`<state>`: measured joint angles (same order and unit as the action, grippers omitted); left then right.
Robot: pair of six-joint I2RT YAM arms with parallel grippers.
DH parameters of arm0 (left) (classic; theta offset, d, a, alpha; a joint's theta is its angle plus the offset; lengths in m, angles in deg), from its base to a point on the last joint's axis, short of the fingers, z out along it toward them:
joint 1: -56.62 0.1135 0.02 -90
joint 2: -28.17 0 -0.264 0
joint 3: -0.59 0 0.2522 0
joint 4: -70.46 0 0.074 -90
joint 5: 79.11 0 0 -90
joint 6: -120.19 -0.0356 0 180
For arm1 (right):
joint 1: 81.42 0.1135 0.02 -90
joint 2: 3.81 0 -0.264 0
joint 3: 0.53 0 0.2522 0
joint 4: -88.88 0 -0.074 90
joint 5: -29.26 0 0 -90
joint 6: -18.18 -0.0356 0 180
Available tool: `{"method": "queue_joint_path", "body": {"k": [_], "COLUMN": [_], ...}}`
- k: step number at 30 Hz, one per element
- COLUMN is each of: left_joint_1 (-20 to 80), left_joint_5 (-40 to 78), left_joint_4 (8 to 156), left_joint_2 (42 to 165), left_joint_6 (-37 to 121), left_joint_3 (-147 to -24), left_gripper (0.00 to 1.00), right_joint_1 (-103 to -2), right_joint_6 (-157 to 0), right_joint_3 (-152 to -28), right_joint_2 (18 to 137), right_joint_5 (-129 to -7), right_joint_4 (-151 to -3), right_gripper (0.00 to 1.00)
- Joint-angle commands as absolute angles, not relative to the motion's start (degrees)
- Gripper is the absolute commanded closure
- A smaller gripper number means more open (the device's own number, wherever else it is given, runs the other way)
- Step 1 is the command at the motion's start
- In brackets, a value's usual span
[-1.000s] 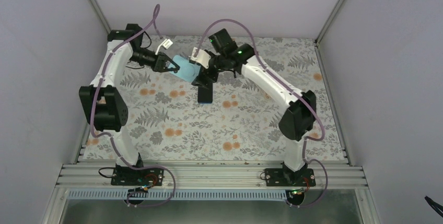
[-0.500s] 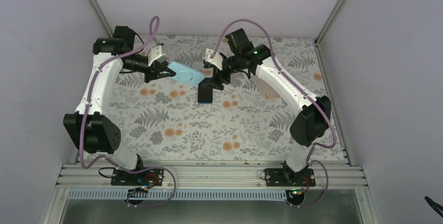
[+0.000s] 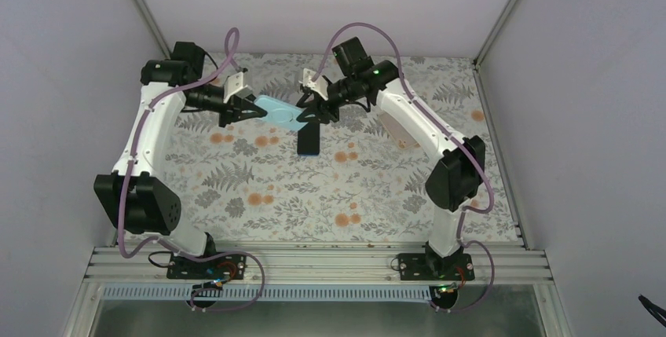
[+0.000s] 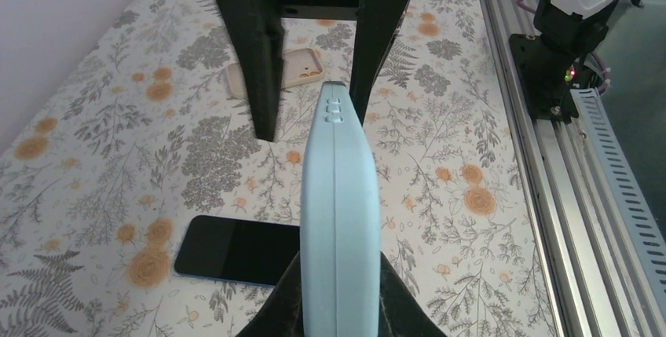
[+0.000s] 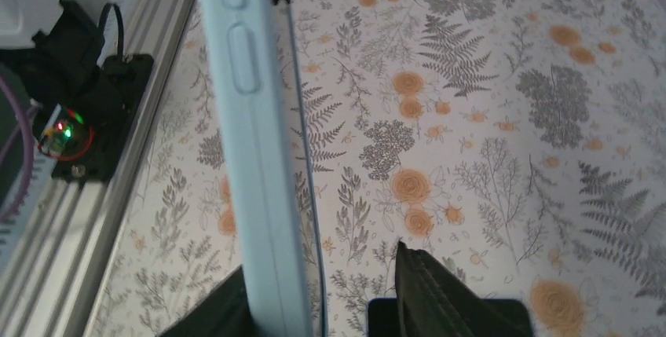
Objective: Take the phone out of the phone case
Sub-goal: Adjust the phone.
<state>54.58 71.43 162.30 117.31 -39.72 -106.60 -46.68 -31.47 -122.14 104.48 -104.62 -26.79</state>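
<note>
Phone case, pale blue, is held in the air above the far middle of the flowered table; left gripper pinches its left end between both fingers; right gripper sits at its right end with fingers spread, one finger close beside the case's edge, contact unclear; phone case, beige, lies on the table further right, well apart; black phone lies flat below the held case, on its near side.

Left fingers pinch the phone case edge-on above a black phone
</note>
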Motion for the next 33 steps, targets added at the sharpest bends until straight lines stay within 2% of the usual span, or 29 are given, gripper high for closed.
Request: {"method": "queue_joint_path", "body": {"k": [1,3,4,7,8,9,11,13,14,21,28,33], "left_joint_1": [54.25,54.25,54.25,54.24,54.26,54.25,54.25,54.29,54.44,54.77,55.02,54.87], "left_joint_5": [77.89,78.33,78.30,78.27,78.38,78.26,77.45,75.04,73.80,75.78,67.82,69.89], "left_joint_4": [161.89,161.92,161.89,161.92,161.92,161.92,161.92,162.02,161.96,161.92,162.00,161.88], "left_joint_2": [117.47,117.64,117.83,118.79,119.07,119.32,119.84,119.60,119.06,117.51,128.41,130.17], "left_joint_6": [-41.47,-41.45,-41.44,-40.54,-40.15,-39.59,-36.93,-34.11,-33.69,-24.28,0.65,7.90], "left_joint_3": [-108.57,-108.90,-109.15,-110.02,-110.56,-111.09,-112.68,-114.01,-114.01,-115.51,-127.58,-130.17], "left_gripper": [0.98,0.98,0.98,0.98,0.94,0.80,0.42,0.09,0.01,0.00,0.00,0.00], "right_joint_1": [-46.64,-46.61,-46.66,-46.70,-46.70,-46.65,-46.70,-46.70,-46.68,-45.72,-38.44,-31.74], "right_joint_6": [-31.47,-31.40,-31.40,-31.92,-32.15,-33.02,-34.72,-36.43,-37.03,-39.73,-29.53,-15.38], "right_joint_3": [-125.54,-125.91,-125.72,-124.54,-123.97,-123.12,-120.35,-117.30,-115.91,-103.55,-87.68,-73.30], "right_joint_2": [106.25,106.45,106.22,104.79,104.09,103.13,100.69,98.35,97.18,86.58,77.02,73.07], "right_joint_5": [-107.90,-108.21,-108.30,-107.95,-107.26,-106.02,-101.34,-94.71,-90.92,-71.20,-50.94,-36.44], "right_joint_4": [-24.00,-23.18,-23.14,-23.99,-24.47,-25.53,-28.85,-32.85,-35.14,-51.47,-72.03,-94.39], "right_gripper": [0.68,0.90,0.95,0.97,0.97,0.97,0.97,0.97,0.97,0.97,0.97,0.97]}}
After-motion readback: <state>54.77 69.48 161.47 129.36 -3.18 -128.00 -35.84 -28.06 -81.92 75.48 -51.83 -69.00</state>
